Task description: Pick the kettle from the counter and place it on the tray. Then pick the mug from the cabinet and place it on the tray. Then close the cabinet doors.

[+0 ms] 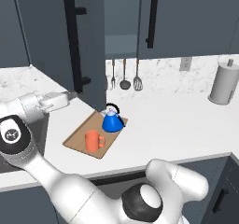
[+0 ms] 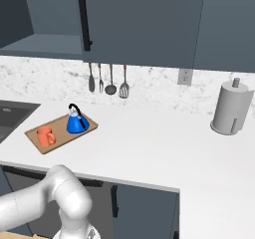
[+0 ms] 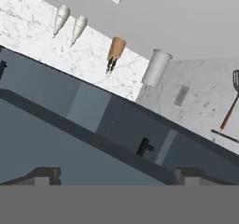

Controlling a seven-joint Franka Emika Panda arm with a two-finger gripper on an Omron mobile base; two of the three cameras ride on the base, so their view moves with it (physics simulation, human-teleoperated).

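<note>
The blue kettle and the orange mug both stand on the wooden tray on the white counter. The left cabinet door is swung out, showing the cabinet's grey shelf. The right door looks shut. My gripper is open and holds nothing. It sits beside the lower end of the open door's black bar handle, with the dark panel close ahead in the hand view.
A tall grey cylinder stands at the back right. Utensils hang on the marble backsplash. The dark sink lies left of the tray. My own arm crosses the lower left of the left base view.
</note>
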